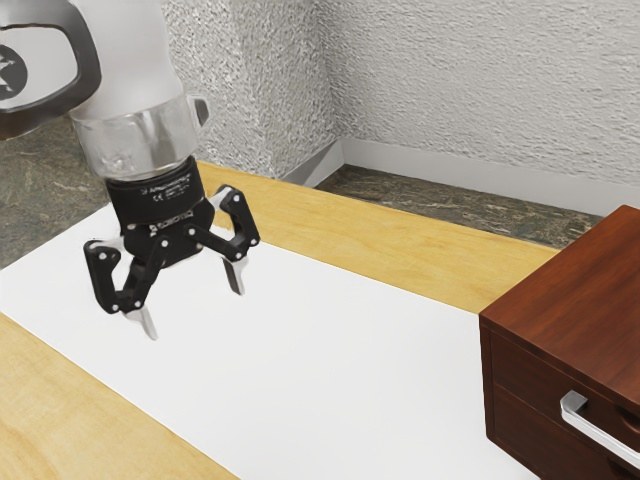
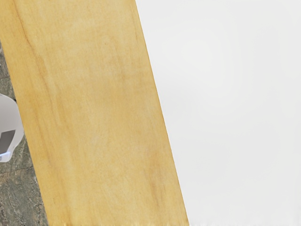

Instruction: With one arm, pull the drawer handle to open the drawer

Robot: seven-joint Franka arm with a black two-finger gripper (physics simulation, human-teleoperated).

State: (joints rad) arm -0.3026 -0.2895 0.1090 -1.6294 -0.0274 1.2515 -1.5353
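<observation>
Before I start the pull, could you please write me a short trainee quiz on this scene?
1. True or false: the black two-finger gripper is shut on the silver metal drawer handle.
2. What lies under the gripper? A) the white table mat B) the handle C) a metal tray
3. Fill in: from the gripper, the handle lies toward the exterior view's ____.
Key: 1 false, the fingers stand open, well apart from the handle; 2 A; 3 right.
</observation>
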